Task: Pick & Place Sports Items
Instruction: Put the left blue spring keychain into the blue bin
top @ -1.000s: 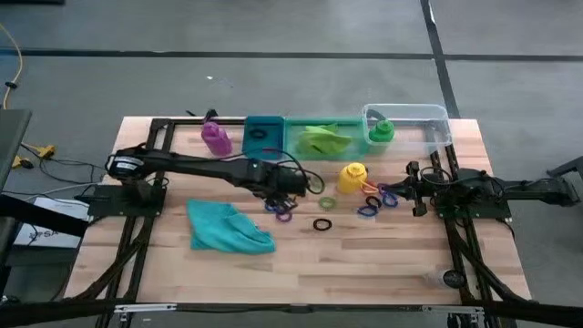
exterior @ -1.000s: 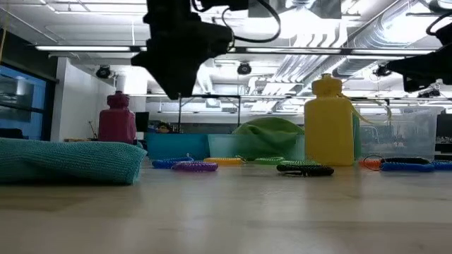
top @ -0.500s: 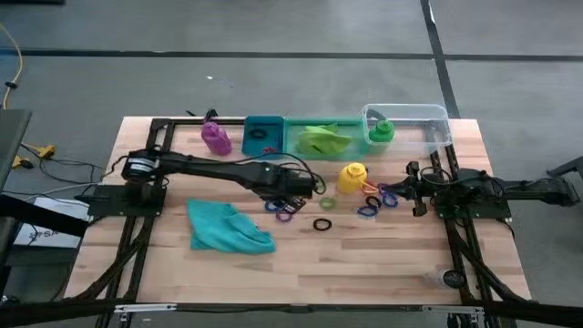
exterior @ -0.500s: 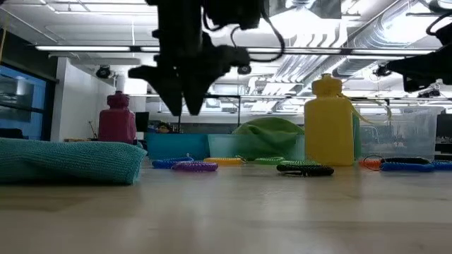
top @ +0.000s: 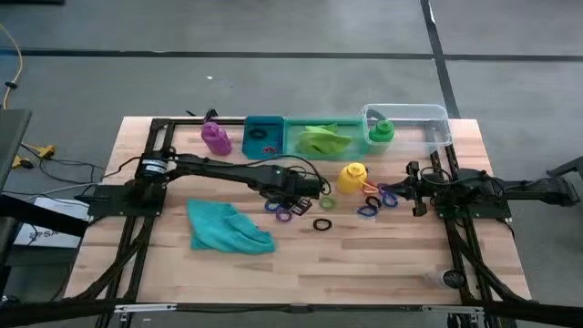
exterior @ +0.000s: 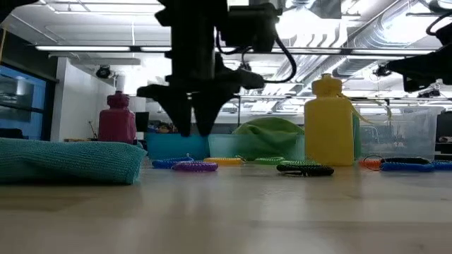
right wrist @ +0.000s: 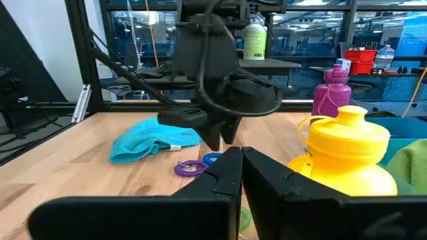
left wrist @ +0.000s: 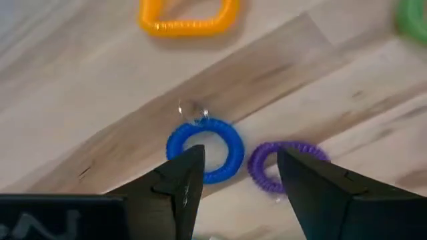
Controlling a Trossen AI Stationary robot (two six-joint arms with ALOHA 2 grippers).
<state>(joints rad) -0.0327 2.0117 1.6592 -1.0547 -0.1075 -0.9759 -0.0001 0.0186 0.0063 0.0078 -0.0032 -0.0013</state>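
Note:
My left gripper [left wrist: 233, 180] points down, open, a little above the table over a blue ring [left wrist: 205, 150] and a purple ring [left wrist: 287, 167], touching neither. In the low view its fingertips [exterior: 198, 130] hang above those rings [exterior: 185, 166]. An orange ring [left wrist: 189, 17] lies farther off. A yellow bottle [top: 352, 177] stands to the right, with more rings [top: 373, 200] beside it and a black ring [top: 323, 224] nearer. A teal cloth [top: 228, 228] lies at the near left. A purple bottle [top: 215, 137] stands at the far left. My right gripper [right wrist: 241, 163] waits shut at the right.
Three bins line the far edge: a blue one [top: 264, 135] with a dark ring inside, a green one [top: 342, 144] holding a lime-green cloth [top: 323, 139], and a clear one [top: 428, 128] holding a green bottle [top: 381, 131]. Bare wood lies along the near edge.
My left gripper has come down toward the blue and purple rings and shifted a little toward the table's right edge, rolling about its own axis as it sank. Its fingers have kept the same gap. Nothing on the table has moved.

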